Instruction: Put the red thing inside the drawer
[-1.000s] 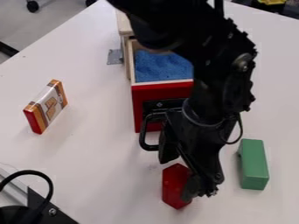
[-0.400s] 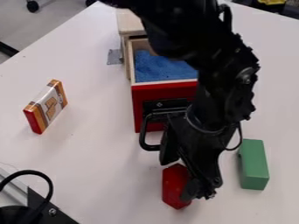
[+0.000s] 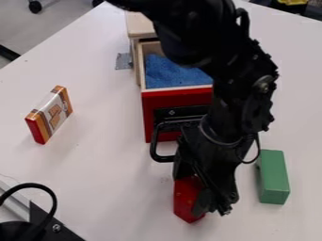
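Red block [image 3: 187, 199] on the white tabletop [image 3: 100, 188], outside the open drawer [image 3: 148, 106], under the claw [image 3: 192, 192].
The claw tilts down over the block; how wide it is and whether it grips cannot be told. The black arm [image 3: 217, 56] bends down from the top edge, across the drawer's right side. Green block [image 3: 273, 176] to the right, striped box [image 3: 50, 114] to the left; beyond, grey floor [image 3: 63, 23] and casters [image 3: 35, 6].

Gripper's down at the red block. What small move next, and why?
Probably a gentle squeeze of the gripper before any lift: it is right at the red block, which sits low over the tabletop, and the drawer meant for it stands open.
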Controlling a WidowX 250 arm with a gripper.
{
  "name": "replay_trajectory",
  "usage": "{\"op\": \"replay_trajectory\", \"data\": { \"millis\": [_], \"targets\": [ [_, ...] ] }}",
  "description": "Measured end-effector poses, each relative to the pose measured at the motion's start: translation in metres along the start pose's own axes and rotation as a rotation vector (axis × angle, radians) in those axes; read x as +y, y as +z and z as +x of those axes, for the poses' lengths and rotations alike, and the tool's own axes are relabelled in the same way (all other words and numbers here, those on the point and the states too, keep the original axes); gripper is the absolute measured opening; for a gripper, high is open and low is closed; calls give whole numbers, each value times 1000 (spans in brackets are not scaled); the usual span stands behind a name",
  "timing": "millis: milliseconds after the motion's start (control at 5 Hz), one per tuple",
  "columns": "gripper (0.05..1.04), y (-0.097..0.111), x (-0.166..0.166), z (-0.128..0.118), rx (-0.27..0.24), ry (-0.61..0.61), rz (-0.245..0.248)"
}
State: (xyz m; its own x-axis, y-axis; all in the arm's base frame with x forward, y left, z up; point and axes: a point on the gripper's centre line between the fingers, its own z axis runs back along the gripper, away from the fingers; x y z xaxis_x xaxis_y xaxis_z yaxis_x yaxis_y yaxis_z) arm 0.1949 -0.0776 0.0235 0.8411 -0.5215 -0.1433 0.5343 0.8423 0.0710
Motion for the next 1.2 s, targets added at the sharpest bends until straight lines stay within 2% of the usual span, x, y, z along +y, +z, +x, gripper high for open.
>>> {"op": "replay_trajectory", "data": {
  "millis": [200, 600, 1200],
  "targets": [
    [741, 5, -2, -2, -13, 1, -15],
    [741, 53, -14, -4, -75, -31, -88],
    [741, 133, -23, 13, -206, -37, -192]
  ]
}}
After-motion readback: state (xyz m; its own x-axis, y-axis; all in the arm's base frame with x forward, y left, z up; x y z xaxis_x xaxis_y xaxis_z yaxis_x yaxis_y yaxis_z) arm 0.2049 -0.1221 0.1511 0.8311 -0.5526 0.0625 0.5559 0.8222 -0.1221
